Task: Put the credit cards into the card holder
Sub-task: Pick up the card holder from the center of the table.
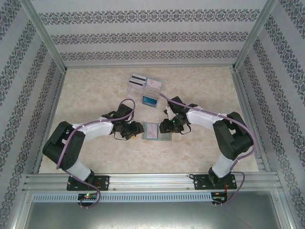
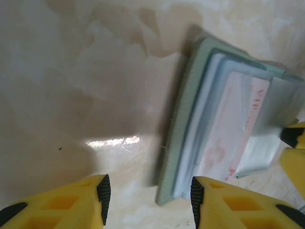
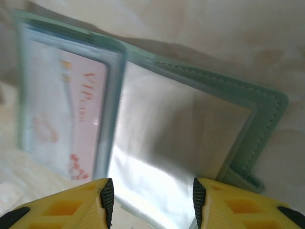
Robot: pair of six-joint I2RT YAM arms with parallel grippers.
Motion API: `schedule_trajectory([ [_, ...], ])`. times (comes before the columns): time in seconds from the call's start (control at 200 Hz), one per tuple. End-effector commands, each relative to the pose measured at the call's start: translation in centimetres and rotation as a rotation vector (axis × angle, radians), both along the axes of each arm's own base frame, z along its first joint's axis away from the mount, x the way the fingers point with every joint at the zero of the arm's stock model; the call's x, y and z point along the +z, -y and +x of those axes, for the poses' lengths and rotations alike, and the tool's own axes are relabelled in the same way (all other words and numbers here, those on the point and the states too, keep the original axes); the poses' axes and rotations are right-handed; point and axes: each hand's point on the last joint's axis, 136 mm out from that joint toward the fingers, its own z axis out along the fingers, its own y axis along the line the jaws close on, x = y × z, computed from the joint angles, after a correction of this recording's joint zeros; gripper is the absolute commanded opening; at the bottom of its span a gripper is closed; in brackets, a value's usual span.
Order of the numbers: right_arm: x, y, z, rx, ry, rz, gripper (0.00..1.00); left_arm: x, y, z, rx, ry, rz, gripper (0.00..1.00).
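1. looking down from the top camera, the card holder (image 1: 162,135) lies open on the table (image 1: 95,90). its long axis runs left to right, straight between the left gripper (image 1: 135,132) and the right gripper (image 1: 165,127), one at each end. a pale card with pinkish marks (image 1: 150,130) sits in its left half. the teal card (image 1: 150,100) lies just beyond the holder. the white card with black stripes (image 1: 138,79) and another pale card (image 1: 153,85) stand farther off in the clear stand (image 1: 145,88). the teal card looks about midway between the arms, perhaps a shade nearer the right one.
2. left wrist: the left gripper (image 2: 150,193) has its jaws well apart, with bare table between them and nothing held. the card holder (image 2: 190,119) lies ahead and to the right, its near corner just beside the right-hand fingertip (image 2: 196,191). the pinkish card (image 2: 233,129) is tucked in a pocket.
3. right wrist: the right gripper (image 3: 152,200) also has its jaws apart and clamps nothing i can make out. the holder's empty clear pocket (image 3: 181,143) lies straight ahead of the gap, with the filled one (image 3: 76,109) to its left. that empty pocket looks the likely target once another card is fetched from the far side.
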Motion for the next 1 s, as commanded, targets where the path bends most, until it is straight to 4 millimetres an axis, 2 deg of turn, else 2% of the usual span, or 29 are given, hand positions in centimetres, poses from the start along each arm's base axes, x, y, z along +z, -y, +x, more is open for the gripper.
schedule_trajectory([
  [0.0,-2.0,1.0,-0.4,-0.009,-0.031,-0.011,0.49,-0.2,1.9,0.5,0.005,-0.014,-0.122,0.50],
  [0.155,-3.7,1.9,-0.6,-0.025,-0.061,-0.028,0.49,-0.4,3.7,1.1,0.015,-0.023,-0.242,0.49],
  [0.355,-5.4,2.2,-1.0,-0.038,-0.095,-0.034,0.49,1.3,5.1,2.2,0.008,0.015,-0.325,0.47],
  [0.52,-5.4,2.2,-0.8,-0.041,-0.096,-0.029,0.49,3.1,6.5,3.1,0.012,0.043,-0.425,0.39],
  [0.659,-5.3,2.2,-0.9,-0.042,-0.100,-0.025,0.48,4.0,6.5,3.3,0.007,0.057,-0.426,0.24],
  [0.824,-5.4,2.1,-0.9,-0.040,-0.107,-0.022,0.48,5.2,6.0,3.3,-0.006,0.086,-0.381,0.21],
  [0.994,-5.3,2.0,-0.8,-0.039,-0.101,-0.021,0.48,5.6,6.5,3.5,-0.007,0.090,-0.413,0.15],
])
